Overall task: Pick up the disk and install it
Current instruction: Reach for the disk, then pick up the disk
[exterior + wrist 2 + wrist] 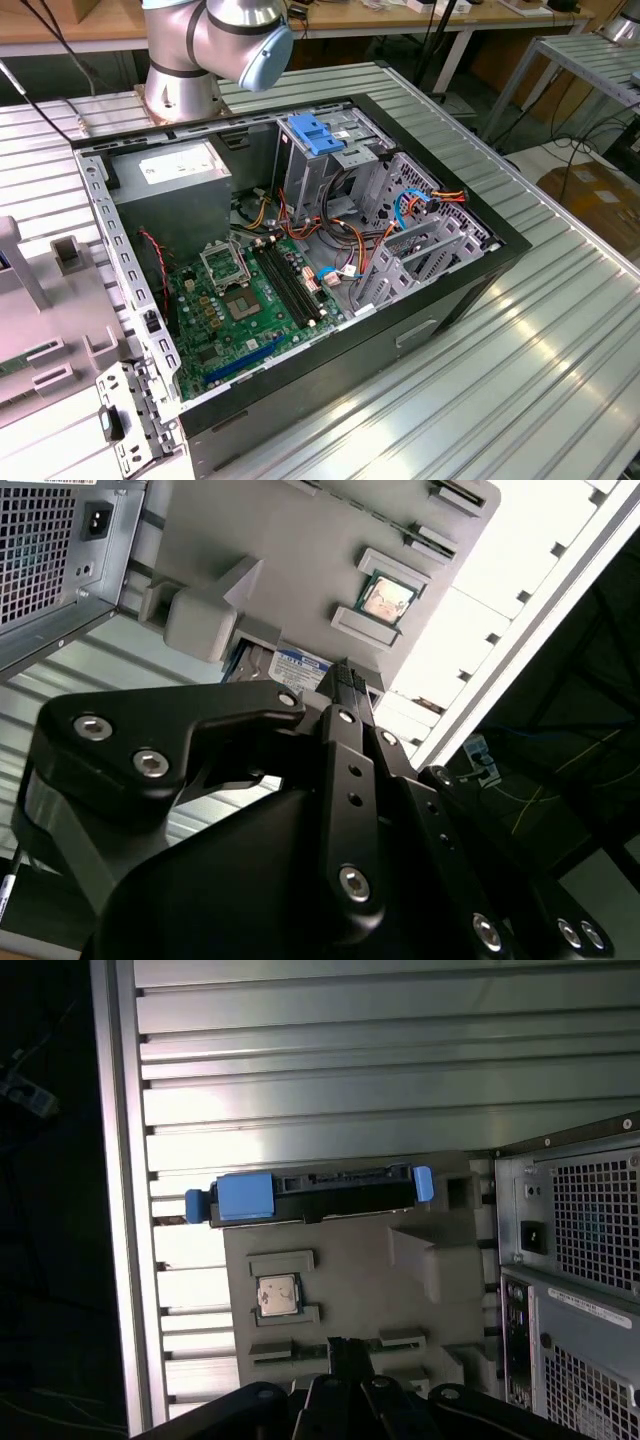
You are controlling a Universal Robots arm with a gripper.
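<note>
Disk [285,665] in the second wrist view mostly behind grey fixture [330,540] and claw [345,678]

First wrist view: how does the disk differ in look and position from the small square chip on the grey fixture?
The disk is long and dark with bright blue carrier parts; the chip is small, square and silvery. The disk lies along the edge of the grey fixture; the chip sits in a recess nearer its middle. Both rest at the fixture, beside the computer case.
</note>
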